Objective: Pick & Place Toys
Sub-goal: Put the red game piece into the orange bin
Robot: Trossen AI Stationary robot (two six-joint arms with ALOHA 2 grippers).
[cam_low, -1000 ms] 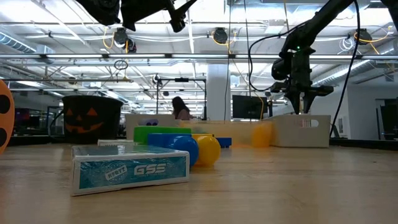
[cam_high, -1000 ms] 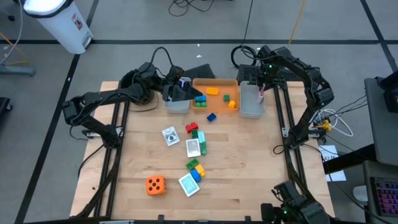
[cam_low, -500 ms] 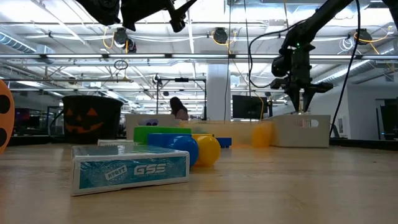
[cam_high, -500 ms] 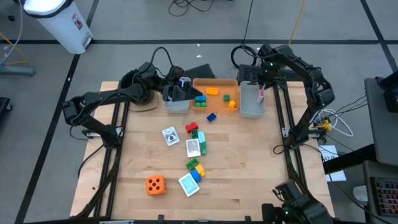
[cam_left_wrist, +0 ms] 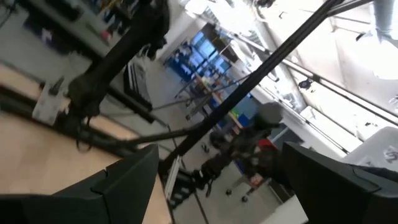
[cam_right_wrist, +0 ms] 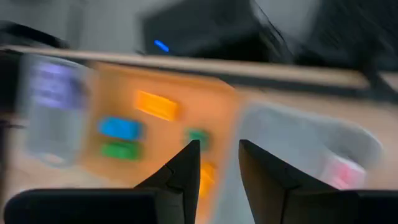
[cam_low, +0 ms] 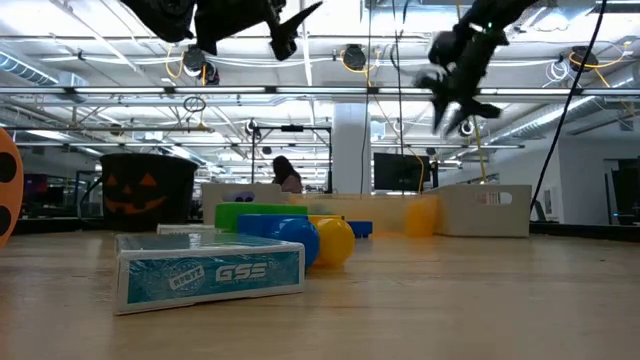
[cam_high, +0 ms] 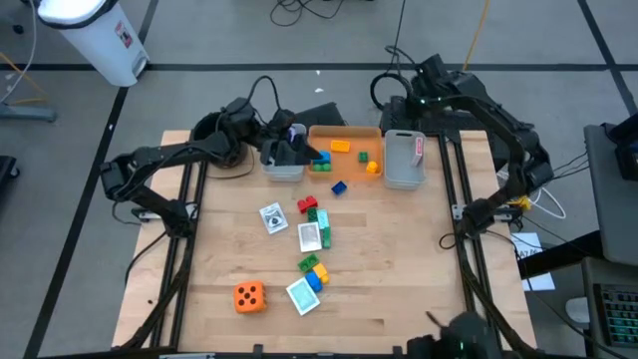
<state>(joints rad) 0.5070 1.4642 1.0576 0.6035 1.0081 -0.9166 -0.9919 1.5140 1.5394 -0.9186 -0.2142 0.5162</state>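
1. High view: the right gripper [cam_high: 417,108] hangs over the far edge of the tabletop [cam_high: 399,269], just behind the right grey bin [cam_high: 391,178], where a pink card [cam_high: 417,148] lies. The left gripper [cam_high: 289,152] sits over the left grey bin [cam_high: 284,173]. The loose toys run in a line from the orange bin [cam_high: 344,131] toward the near edge: a blue brick [cam_high: 339,186], a red and green brick cluster [cam_high: 311,206], cards [cam_high: 272,216], and the orange die [cam_high: 249,296] farthest off. I judge the left arm nearer to all of them.

2. Low view: both grippers are high above the tabletop, the right one [cam_low: 455,95] blurred. A teal card box [cam_low: 210,272] lies closest, long side across the picture.

3. Left wrist view: the jaws stand wide with nothing between the fingers [cam_left_wrist: 124,186]; the camera looks into the room, not at any toy.

4. Right wrist view: the jaws are narrowly parted and empty [cam_right_wrist: 217,168]. Beyond them lie the orange bin [cam_right_wrist: 217,106] with bricks and the grey bin [cam_right_wrist: 292,137] with the pink card [cam_right_wrist: 342,171].
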